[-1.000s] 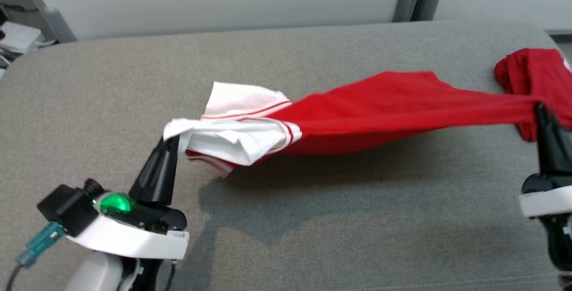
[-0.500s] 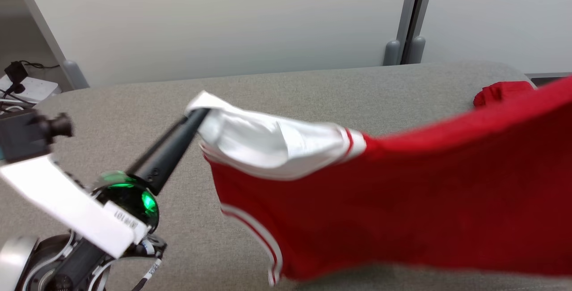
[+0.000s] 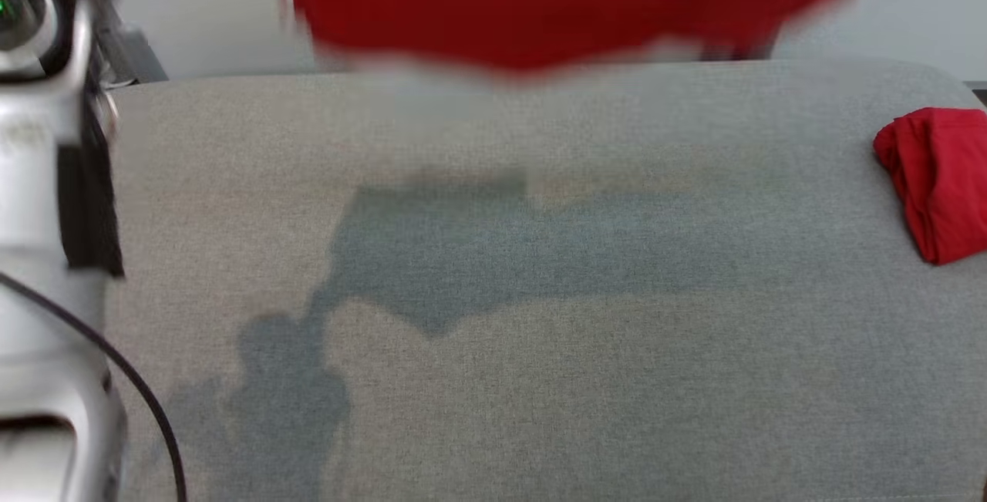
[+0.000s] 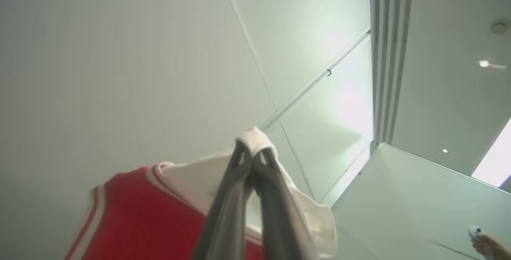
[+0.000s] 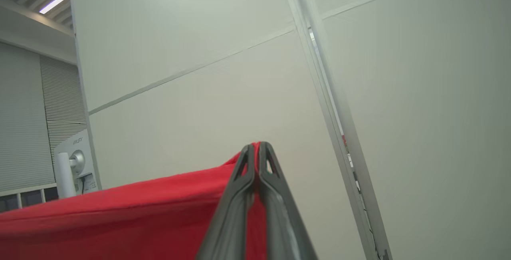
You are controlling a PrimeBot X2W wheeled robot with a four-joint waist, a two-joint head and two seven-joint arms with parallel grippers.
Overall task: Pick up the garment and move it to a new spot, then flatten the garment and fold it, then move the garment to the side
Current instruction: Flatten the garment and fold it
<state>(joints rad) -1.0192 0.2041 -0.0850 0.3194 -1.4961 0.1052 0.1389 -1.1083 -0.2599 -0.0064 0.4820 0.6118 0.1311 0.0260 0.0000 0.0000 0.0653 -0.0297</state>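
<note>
At the left edge our L forearm (image 3: 46, 178) now stands tall, where a sec ago the L gripper (image 4: 252, 154) was low over the bench (image 3: 540, 409). Its fingers are pinched shut on the white corner of the garment (image 4: 131, 220), seen against the wall in the wrist view. The garment (image 3: 570, 1) has gone from sagging just above the bench to hanging high & spread. It's blurred across the top of the head view and clear of the surface, w/ its shadow (image 3: 478, 255) lying mid-bench. The R gripper (image 5: 256, 148) is likewise clamped on the red edge, cloth running off to its left. At the right edge the other red cloth (image 3: 937, 178) sits bunched, apart from both arms. So the pick-up looks done, we reckon. Next is carrying it to a new spot & laying it flat, both grips kept.
</note>
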